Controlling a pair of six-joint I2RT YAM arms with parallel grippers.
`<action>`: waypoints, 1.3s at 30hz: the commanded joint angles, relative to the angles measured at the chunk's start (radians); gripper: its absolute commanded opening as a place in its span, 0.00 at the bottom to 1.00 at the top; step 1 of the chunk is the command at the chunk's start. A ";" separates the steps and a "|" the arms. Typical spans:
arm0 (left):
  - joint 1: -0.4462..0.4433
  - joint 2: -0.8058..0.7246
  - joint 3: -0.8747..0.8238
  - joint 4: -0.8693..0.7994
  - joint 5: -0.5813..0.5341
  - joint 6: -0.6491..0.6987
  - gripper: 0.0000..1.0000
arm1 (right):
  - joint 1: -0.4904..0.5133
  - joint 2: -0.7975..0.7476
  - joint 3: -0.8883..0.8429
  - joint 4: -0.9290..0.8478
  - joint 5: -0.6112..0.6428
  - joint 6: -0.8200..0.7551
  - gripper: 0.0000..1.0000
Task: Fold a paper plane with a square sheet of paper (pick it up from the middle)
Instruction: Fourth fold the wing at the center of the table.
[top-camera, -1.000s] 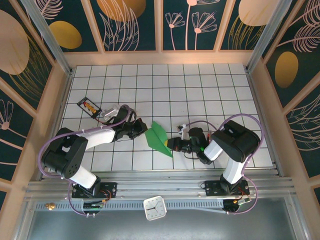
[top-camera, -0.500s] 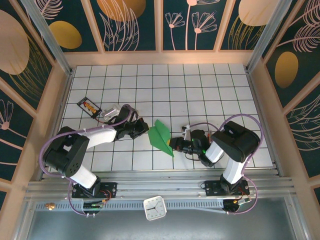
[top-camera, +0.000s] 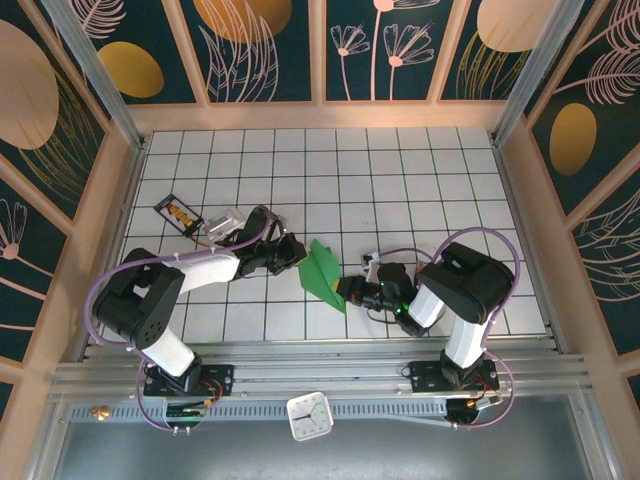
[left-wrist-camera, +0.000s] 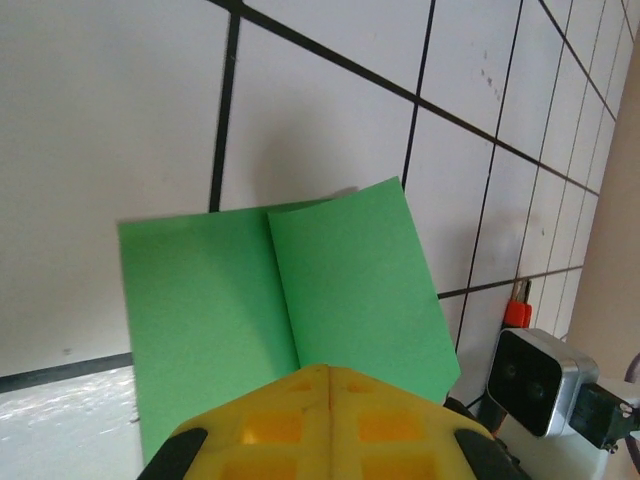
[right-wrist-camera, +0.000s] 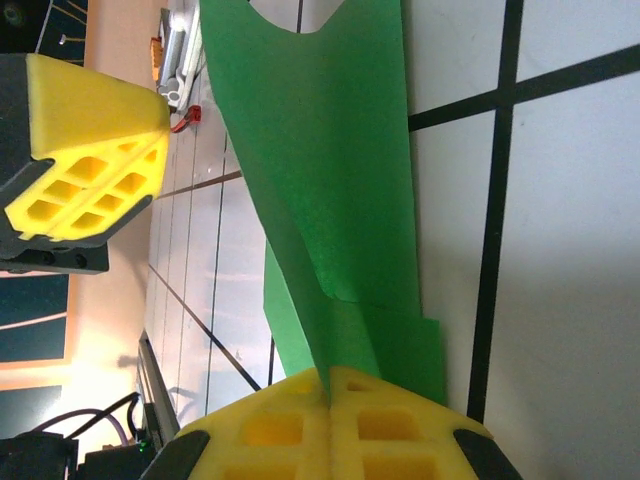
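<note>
The bright-green sheet of paper is folded into a narrow pointed dart with a lengthwise crease and rests at the middle front of the white grid table. My right gripper is shut on its near right end. In the right wrist view the raised crease of the paper runs straight into the closed yellow fingertips of that gripper. My left gripper is shut, its tip at the paper's left edge. In the left wrist view its tip overlaps the green paper; whether it touches is unclear.
A small black and orange packet and a silvery object lie at the left behind my left arm. A white clock sits on the near rail. Wooden walls enclose the table; the far tiles are open.
My left gripper has moved right, up to the paper's left edge. The paper has barely moved, and the right gripper stayed shut on it.
</note>
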 joint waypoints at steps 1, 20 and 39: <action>-0.015 0.035 0.029 0.037 0.033 -0.041 0.00 | 0.012 0.017 -0.015 0.018 0.046 0.009 0.00; -0.051 0.071 0.074 0.018 0.031 -0.026 0.00 | 0.013 0.027 0.023 -0.051 0.031 -0.005 0.00; -0.051 0.072 0.062 -0.035 -0.003 0.031 0.00 | 0.016 -0.033 0.117 -0.312 0.011 -0.076 0.00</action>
